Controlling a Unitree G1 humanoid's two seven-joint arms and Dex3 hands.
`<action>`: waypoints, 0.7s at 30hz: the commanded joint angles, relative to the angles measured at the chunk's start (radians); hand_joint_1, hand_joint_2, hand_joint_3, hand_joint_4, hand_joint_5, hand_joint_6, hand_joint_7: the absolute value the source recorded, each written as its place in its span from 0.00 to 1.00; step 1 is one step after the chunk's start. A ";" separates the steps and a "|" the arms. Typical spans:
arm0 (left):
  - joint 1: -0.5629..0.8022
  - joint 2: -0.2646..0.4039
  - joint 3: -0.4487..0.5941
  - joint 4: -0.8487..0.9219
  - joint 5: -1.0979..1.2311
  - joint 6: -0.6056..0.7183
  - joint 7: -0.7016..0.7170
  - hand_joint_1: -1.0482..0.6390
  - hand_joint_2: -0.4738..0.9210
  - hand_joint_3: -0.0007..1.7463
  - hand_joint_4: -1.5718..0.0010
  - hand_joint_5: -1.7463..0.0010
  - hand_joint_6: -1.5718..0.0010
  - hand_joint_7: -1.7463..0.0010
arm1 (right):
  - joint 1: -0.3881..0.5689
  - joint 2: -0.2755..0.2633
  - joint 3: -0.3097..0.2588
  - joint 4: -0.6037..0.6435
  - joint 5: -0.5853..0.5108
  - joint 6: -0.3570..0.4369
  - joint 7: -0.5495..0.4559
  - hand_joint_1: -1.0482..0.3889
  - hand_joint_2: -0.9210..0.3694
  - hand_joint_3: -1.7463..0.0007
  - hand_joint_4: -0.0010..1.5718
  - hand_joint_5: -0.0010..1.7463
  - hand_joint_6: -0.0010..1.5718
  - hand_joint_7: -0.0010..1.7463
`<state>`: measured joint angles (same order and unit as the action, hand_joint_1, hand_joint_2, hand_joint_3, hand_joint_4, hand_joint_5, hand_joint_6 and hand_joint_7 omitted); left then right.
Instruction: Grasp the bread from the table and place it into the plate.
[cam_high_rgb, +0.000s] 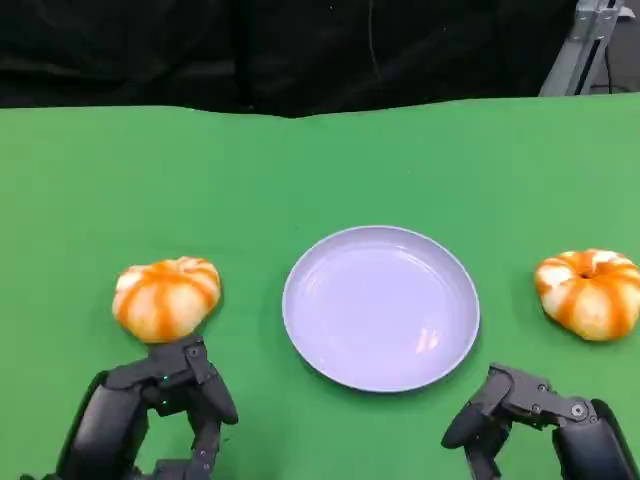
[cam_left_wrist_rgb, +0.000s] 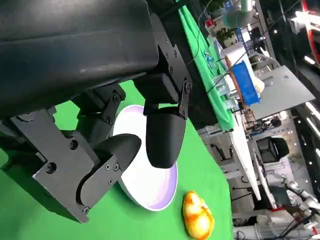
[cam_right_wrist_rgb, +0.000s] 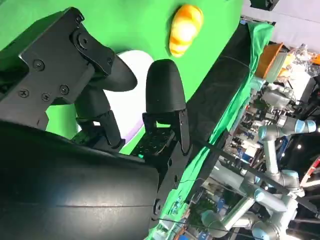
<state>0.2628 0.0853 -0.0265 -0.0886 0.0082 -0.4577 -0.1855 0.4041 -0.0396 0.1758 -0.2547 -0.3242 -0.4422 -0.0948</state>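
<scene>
Head view: lilac plate (cam_high_rgb: 381, 307) at centre of the frame on the green table (cam_high_rgb: 300, 170), nothing in it; one striped orange-and-white bread (cam_high_rgb: 166, 298) at left, second bread (cam_high_rgb: 590, 293) at right edge; left hand (cam_high_rgb: 165, 405) at lower left, fingers nearly closed, grasping nothing, sitting just below the left bread and near it; right hand (cam_high_rgb: 525, 410) at lower right, likewise nearly closed, below and to the left of the right bread, clearly farther off; likely the left hand the nearer for a grasp, bread straight up-frame from it; breads round, no real long axis.

Left wrist view: left hand's fingers (cam_left_wrist_rgb: 162, 135) nearly closed, plate (cam_left_wrist_rgb: 155, 192) behind them; far bread (cam_left_wrist_rgb: 196, 216) at lower right beyond the plate.

Right wrist view: right hand's fingers (cam_right_wrist_rgb: 164, 95) nearly closed, nothing between; plate (cam_right_wrist_rgb: 127, 100) behind them; far bread (cam_right_wrist_rgb: 184, 27) at top centre.
</scene>
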 joint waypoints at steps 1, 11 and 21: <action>0.003 0.015 0.005 -0.011 0.000 0.003 0.004 0.59 0.54 0.87 0.45 0.00 0.47 0.10 | 0.004 -0.001 0.000 -0.011 0.010 0.013 0.002 0.70 0.47 0.24 0.53 0.92 0.54 0.74; -0.022 0.013 0.020 0.005 -0.031 0.037 0.000 0.62 0.59 0.79 0.51 0.13 0.52 0.27 | 0.003 0.002 0.002 -0.002 0.013 0.013 -0.002 0.71 0.49 0.23 0.54 0.90 0.54 0.74; -0.073 0.085 0.017 -0.096 0.191 0.228 0.040 0.48 0.97 0.05 0.68 0.58 0.60 0.89 | -0.003 0.006 0.004 -0.004 0.014 0.019 0.000 0.70 0.47 0.24 0.53 0.91 0.54 0.74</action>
<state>0.2001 0.1440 -0.0122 -0.1534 0.1551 -0.2712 -0.1650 0.4009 -0.0318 0.1817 -0.2570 -0.3228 -0.4290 -0.0938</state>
